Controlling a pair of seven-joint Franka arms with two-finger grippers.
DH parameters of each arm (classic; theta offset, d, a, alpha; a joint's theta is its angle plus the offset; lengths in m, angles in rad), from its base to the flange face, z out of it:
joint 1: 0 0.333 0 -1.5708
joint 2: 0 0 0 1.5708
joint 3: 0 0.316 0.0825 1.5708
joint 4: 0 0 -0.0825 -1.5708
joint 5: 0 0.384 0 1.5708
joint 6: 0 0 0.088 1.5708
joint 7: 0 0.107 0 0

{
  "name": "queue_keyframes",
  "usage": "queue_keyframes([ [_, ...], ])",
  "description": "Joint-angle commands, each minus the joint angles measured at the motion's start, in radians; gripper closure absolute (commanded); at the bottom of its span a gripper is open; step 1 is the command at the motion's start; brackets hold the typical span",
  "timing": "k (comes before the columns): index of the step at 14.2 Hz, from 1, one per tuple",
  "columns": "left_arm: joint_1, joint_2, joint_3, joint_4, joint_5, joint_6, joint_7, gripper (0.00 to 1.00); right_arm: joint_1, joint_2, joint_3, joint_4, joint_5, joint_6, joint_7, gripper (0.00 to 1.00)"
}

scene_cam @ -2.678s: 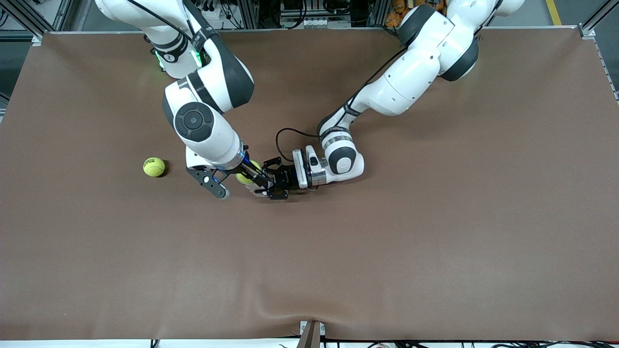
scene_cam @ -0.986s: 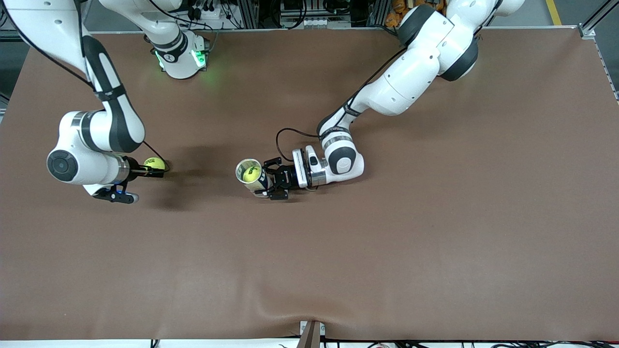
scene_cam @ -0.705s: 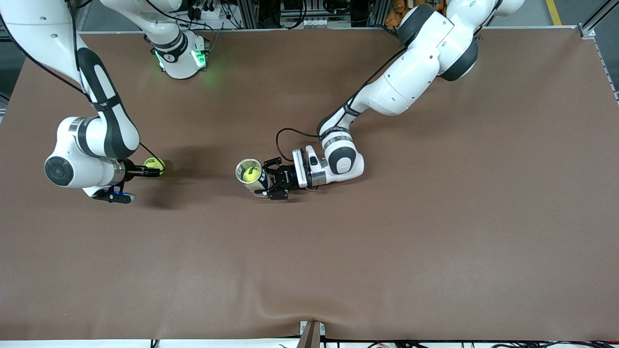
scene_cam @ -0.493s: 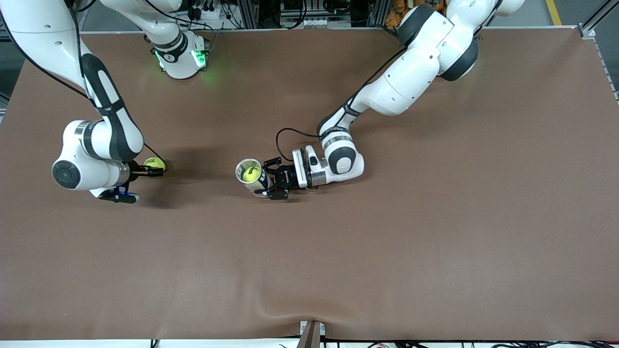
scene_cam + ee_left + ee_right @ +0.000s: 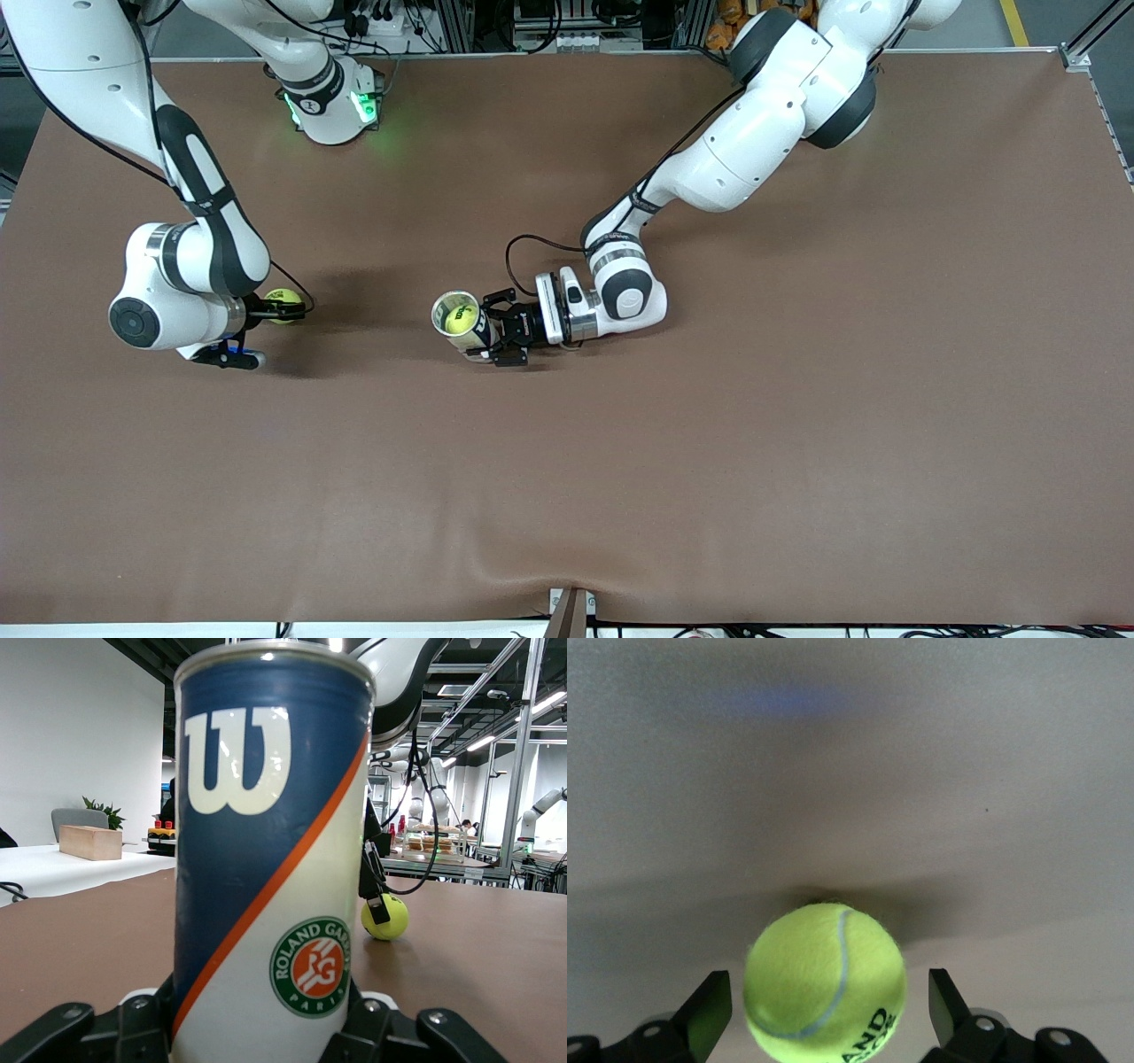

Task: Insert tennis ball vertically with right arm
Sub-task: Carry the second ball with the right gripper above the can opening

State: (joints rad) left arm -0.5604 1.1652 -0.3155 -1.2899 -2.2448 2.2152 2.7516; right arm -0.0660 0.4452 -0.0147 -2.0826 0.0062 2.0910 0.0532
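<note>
A loose yellow tennis ball [image 5: 282, 298] lies on the brown table toward the right arm's end. My right gripper [image 5: 289, 309] is low at the table, open, with one finger on each side of the ball [image 5: 826, 979] and gaps on both sides. My left gripper [image 5: 498, 335] is shut on an upright blue-and-white Wilson can [image 5: 454, 316] at mid-table. The can's top is open and a second tennis ball [image 5: 458, 321] sits inside. In the left wrist view the can [image 5: 266, 859] fills the middle, with the loose ball [image 5: 386, 917] past it.
The brown table cover [image 5: 709, 443] is bare apart from these things. The right arm's base [image 5: 328, 106], lit green, stands at the table's edge by the robots. A black cable [image 5: 518, 252] loops from the left wrist.
The right arm left the can, where a ball now sits, and swung to the loose ball. In the last second its open fingers slid farther along the ball's sides. The left arm held still.
</note>
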Motion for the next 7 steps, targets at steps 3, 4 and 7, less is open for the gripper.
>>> queue_keyframes([
  [3,-0.012,0.022,0.006,0.009,-0.068,-0.005,0.141,0.37,-0.015,-0.017,0.016,-0.013,0.003,0.004,-0.006,0.45],
  [4,-0.012,0.024,0.004,0.009,-0.068,-0.005,0.141,0.37,-0.015,-0.019,0.016,-0.008,0.015,0.003,-0.006,0.45],
  [7,-0.012,0.024,0.006,0.009,-0.068,-0.005,0.141,0.37,-0.011,-0.045,0.016,0.018,0.023,-0.023,-0.001,0.46],
])
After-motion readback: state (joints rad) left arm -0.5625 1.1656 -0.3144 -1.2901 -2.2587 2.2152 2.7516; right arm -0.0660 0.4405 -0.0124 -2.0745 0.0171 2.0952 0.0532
